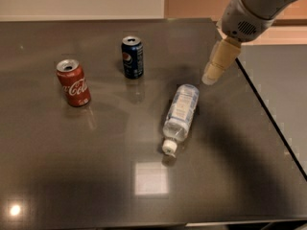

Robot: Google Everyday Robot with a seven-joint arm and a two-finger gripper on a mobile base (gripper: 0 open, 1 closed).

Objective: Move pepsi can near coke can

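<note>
The pepsi can (133,57) is dark navy with a silver top and stands upright at the back middle of the dark table. The coke can (74,82) is red with white script and stands upright to its left and a little nearer. My gripper (211,77) hangs from the grey arm at the upper right, above the table near its right edge, well to the right of the pepsi can. It holds nothing that I can see.
A clear plastic water bottle (180,114) with a white cap lies on its side between the gripper and the table's middle. The dark glossy table (96,176) has its right edge (268,114) running diagonally under the arm.
</note>
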